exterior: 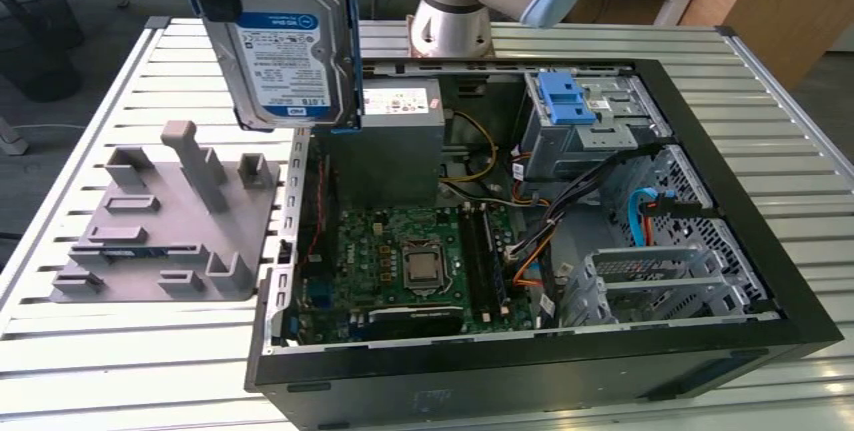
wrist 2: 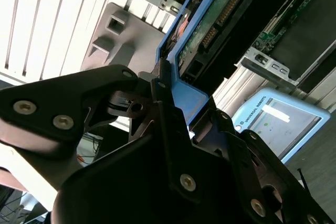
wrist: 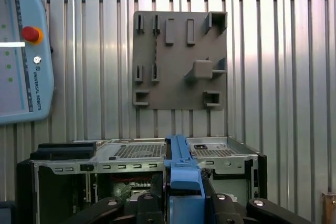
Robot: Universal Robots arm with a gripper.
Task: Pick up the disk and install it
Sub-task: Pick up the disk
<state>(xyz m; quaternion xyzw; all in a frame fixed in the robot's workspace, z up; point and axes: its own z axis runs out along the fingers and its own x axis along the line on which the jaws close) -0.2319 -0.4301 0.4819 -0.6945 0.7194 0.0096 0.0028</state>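
My pincer (wrist 2: 165, 88) is clamped on the blue-framed disk (exterior: 287, 41), which hangs long axis upright in the air over the open computer case (exterior: 534, 363) at the exterior view's left, well apart from the drive cage (exterior: 594, 116) at the far side toward the exterior view's right.

Slatted metal table (exterior: 107, 361), grey holder block (exterior: 160, 236), open computer case (exterior: 534, 371) beside it

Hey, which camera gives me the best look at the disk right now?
The exterior view: the disk is held up with its labelled face toward the camera. The second wrist view shows its connector end and blue carrier clamped in the gripper; the first wrist view shows the carrier edge-on.
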